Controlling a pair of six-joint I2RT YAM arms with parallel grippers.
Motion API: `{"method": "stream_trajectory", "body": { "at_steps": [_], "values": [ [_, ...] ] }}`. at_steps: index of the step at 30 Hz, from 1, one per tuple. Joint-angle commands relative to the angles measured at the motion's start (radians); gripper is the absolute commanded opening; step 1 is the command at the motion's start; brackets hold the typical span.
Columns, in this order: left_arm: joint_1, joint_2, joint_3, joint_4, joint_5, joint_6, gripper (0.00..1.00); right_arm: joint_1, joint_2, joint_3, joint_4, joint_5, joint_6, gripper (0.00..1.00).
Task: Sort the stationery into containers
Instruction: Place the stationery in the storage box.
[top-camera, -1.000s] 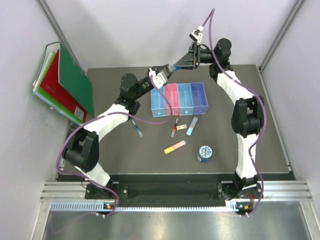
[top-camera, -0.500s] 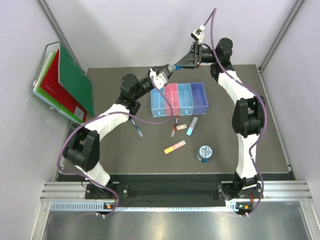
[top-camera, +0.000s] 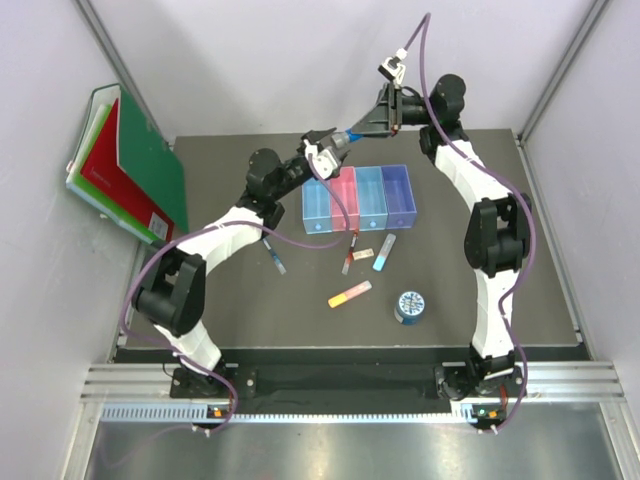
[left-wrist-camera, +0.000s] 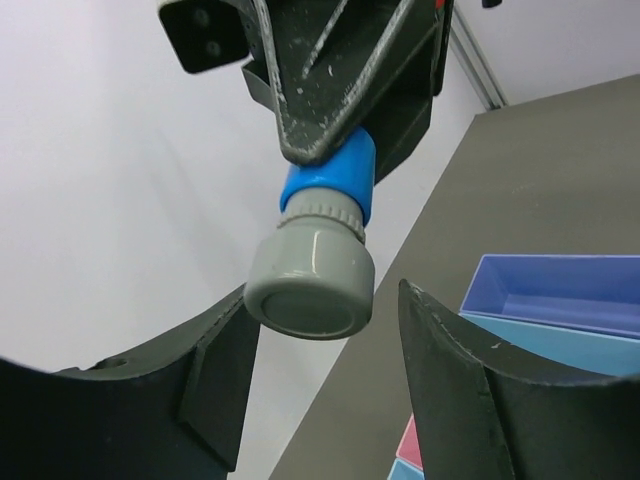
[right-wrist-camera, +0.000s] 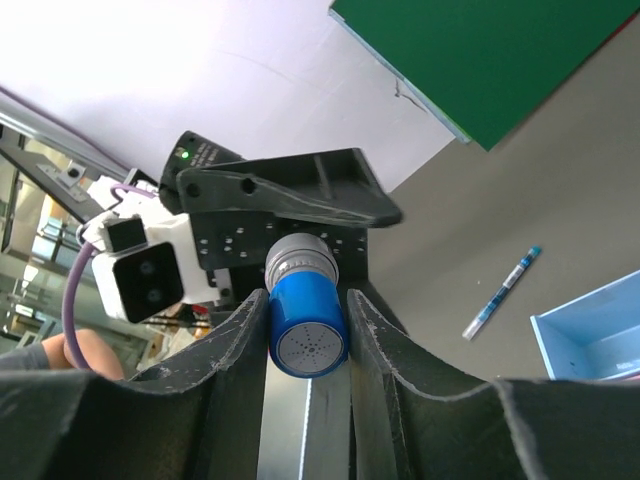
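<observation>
My right gripper (top-camera: 362, 128) is shut on the grey-capped blue bottle (top-camera: 351, 135) and holds it in the air behind the containers (top-camera: 358, 198), cap pointing left. In the right wrist view the bottle (right-wrist-camera: 308, 325) is squeezed between both fingers (right-wrist-camera: 235, 350). My left gripper (top-camera: 333, 152) is open, its jaws on either side of the grey cap (left-wrist-camera: 312, 275) without touching it. On the mat lie the blue pen (top-camera: 274, 254), red-black pen (top-camera: 350, 252), beige eraser (top-camera: 364, 252), light-blue stick (top-camera: 384, 253), yellow-pink stick (top-camera: 349, 294) and round blue tin (top-camera: 410, 305).
Green and red folders (top-camera: 125, 165) lean at the left wall. The four joined bins stand mid-mat: light blue (top-camera: 317, 205), pink (top-camera: 343, 198), blue (top-camera: 371, 197), violet-blue (top-camera: 399, 195). Both arms meet above the back edge of the bins.
My left gripper has opened wider around the bottle's cap. The right gripper has kept the bottle nearly still.
</observation>
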Motion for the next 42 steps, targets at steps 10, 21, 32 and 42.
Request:
{"method": "stream_trajectory", "body": {
  "at_steps": [10,21,32,42],
  "values": [
    [-0.002,-0.036,-0.018,0.039,-0.042,0.025,0.64,0.010,-0.077,0.027,0.018,-0.025,-0.068,0.21],
    [-0.001,-0.120,-0.064,0.002,-0.093,0.051,0.64,-0.023,-0.054,0.044,0.016,-0.047,-0.139,0.02],
    [-0.001,-0.170,-0.070,-0.036,-0.130,0.086,0.65,-0.052,-0.012,0.190,-0.266,0.132,-0.372,0.00],
    [-0.001,-0.196,-0.075,-0.076,-0.168,0.106,0.65,-0.087,0.047,0.354,-0.527,0.315,-0.633,0.00]
  ]
}}
